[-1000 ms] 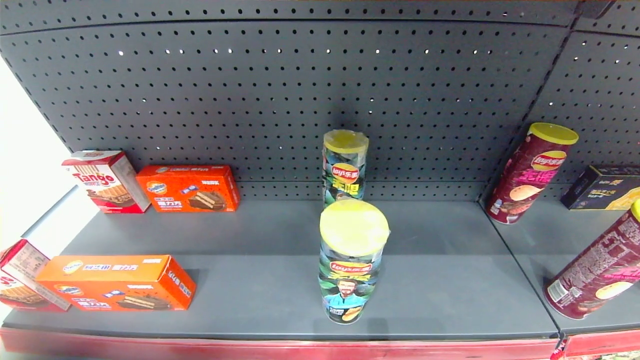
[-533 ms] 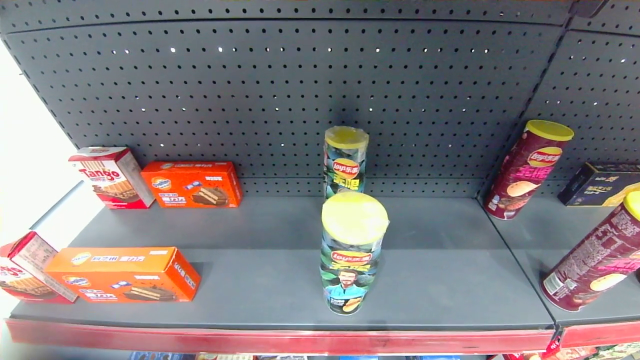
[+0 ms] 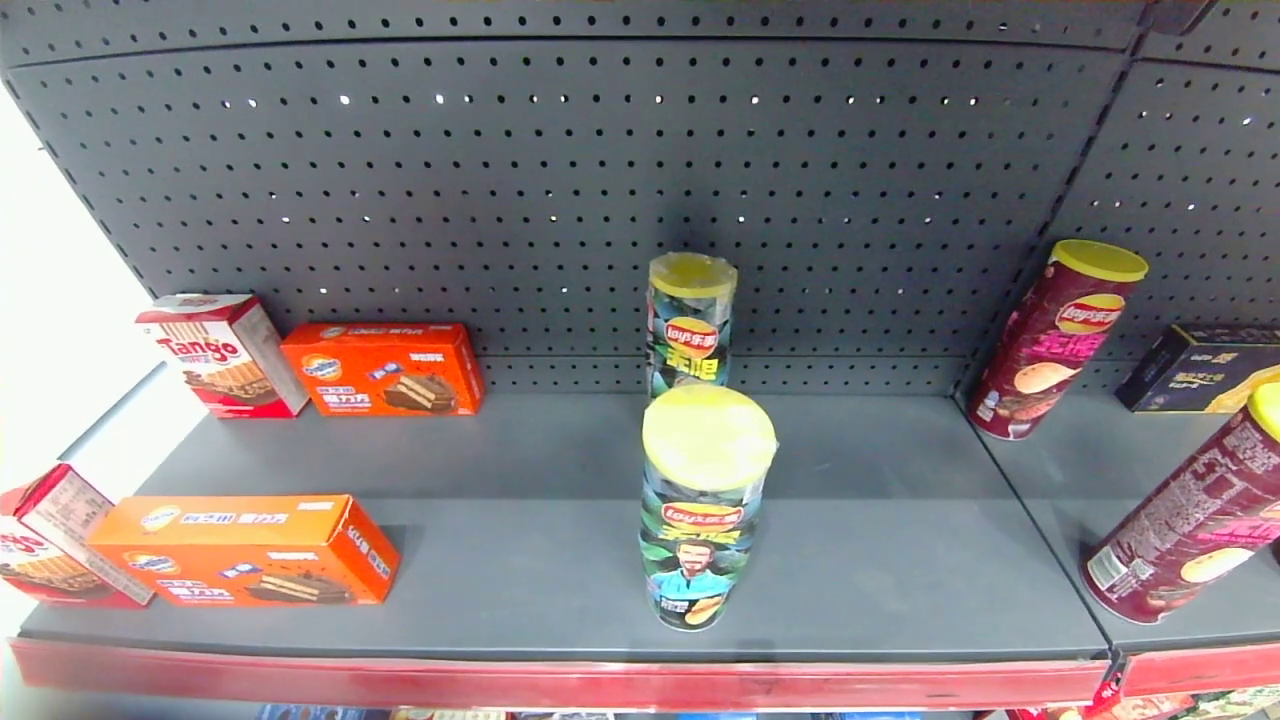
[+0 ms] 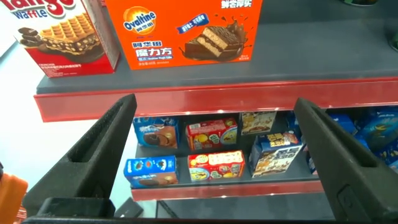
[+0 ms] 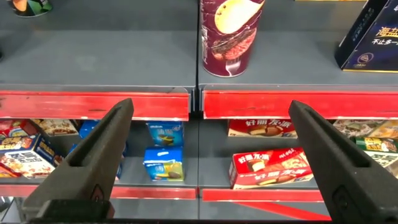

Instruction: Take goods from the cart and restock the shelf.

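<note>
On the grey shelf (image 3: 880, 540), two green chip cans with yellow lids stand upright mid-shelf, one at the front (image 3: 705, 505) and one behind it (image 3: 690, 320) at the pegboard. Orange biscuit boxes lie at front left (image 3: 240, 550) and back left (image 3: 385, 368), each beside a red wafer box (image 3: 220, 352). My left gripper (image 4: 214, 158) is open and empty, below and in front of the shelf's red edge (image 4: 205, 99), facing the orange box (image 4: 183, 31). My right gripper (image 5: 208, 158) is open and empty before the neighbouring bay, facing a maroon can (image 5: 227, 34).
Maroon chip cans (image 3: 1060, 340) (image 3: 1190, 530) and a dark box (image 3: 1200, 372) occupy the right bay. A lower shelf holds several small snack boxes (image 4: 214, 165) (image 5: 270, 168). Free shelf room lies on either side of the green cans.
The head camera drew back and tilted slightly, so the whole shelf picture shifted up a little and the lower shelf peeks in at the bottom. The goods themselves have not moved.
</note>
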Available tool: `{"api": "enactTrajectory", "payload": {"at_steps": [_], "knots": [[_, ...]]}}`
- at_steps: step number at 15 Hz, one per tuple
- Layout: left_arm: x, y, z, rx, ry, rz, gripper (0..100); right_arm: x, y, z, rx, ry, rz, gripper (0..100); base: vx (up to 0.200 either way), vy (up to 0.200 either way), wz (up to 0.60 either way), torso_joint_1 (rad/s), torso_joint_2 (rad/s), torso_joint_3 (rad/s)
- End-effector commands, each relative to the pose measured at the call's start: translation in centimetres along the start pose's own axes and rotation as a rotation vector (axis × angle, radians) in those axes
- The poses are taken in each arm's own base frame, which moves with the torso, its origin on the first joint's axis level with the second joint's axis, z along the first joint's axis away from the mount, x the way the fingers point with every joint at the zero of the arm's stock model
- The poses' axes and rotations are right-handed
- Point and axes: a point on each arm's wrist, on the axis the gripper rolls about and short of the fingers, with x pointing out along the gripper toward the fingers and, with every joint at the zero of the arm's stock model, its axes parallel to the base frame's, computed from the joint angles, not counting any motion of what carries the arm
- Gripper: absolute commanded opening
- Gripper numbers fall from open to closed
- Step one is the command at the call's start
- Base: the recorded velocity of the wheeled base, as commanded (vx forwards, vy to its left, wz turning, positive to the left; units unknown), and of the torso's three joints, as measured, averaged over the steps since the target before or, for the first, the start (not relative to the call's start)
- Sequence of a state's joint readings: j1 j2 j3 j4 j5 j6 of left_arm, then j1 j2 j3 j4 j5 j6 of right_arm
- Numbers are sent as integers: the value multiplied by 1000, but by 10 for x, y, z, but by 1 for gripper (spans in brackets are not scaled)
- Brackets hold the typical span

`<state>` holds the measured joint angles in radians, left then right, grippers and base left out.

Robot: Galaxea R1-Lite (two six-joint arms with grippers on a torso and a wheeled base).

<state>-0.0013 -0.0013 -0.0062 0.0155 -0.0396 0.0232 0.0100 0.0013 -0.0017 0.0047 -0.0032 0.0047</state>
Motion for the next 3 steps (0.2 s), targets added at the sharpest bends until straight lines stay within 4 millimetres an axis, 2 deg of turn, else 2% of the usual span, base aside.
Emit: {"api": "enactTrajectory", "payload": {"at_steps": [1, 3], "knots": [[0, 0, 0, 0, 1, -1, 100, 0, 0, 0, 0, 2, 1, 100, 0, 0, 0, 0, 0, 0], [0, 0, 0, 0, 1, -1, 100, 0, 0, 0, -2, 0, 1, 100, 0, 0, 0, 0, 0, 0]]}}
